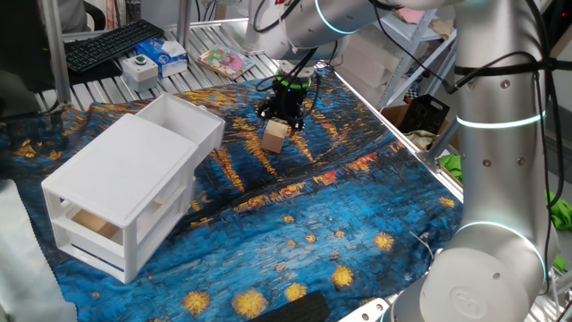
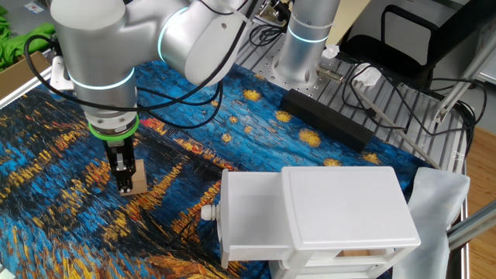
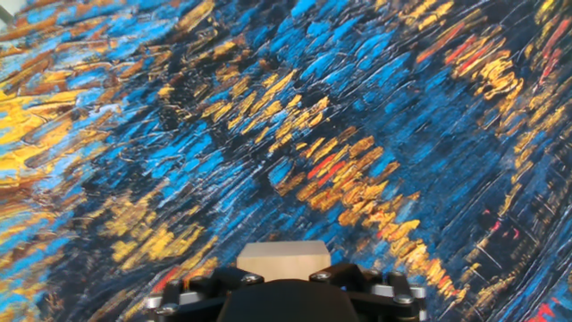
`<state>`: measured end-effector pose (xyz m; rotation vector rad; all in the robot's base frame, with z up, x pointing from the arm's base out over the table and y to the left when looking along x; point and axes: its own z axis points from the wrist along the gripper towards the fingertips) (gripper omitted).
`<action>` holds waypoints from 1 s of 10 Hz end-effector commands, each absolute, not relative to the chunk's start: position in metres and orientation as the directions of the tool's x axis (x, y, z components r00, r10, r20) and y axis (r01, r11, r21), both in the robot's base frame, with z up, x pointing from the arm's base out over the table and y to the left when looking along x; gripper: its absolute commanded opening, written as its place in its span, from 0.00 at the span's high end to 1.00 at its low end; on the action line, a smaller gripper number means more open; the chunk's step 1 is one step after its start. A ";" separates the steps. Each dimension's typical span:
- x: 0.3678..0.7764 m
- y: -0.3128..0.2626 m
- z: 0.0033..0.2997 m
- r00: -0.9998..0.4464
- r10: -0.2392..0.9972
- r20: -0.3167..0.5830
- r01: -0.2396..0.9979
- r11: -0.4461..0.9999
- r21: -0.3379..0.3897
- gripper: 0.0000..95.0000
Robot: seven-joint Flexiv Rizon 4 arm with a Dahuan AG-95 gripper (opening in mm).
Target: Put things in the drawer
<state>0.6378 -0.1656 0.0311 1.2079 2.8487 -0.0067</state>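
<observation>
The jaws [image 1: 282,123] point straight down, straddling a pale wooden block [image 1: 274,136] on the table's painted cloth [image 1: 357,206], evidently to grasp it; their contact with it cannot be confirmed. Off to one side stands the white plastic cabinet, its upper drawer [image 1: 183,114] pulled out to receive the block.

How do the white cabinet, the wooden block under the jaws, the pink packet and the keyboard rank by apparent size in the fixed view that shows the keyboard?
1. White cabinet, by far the largest.
2. Keyboard; it lies far back and is partly cut off, so its true size is unsure.
3. Pink packet.
4. Wooden block, smallest.
</observation>
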 end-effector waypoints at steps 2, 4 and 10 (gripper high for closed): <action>0.638 -0.166 0.031 -0.697 0.715 -0.048 0.714 0.699 0.034 1.00; 0.638 -0.166 0.031 -0.693 0.719 -0.046 0.717 0.695 0.049 1.00; 0.640 -0.165 0.038 -0.704 0.707 -0.065 0.704 0.707 0.059 1.00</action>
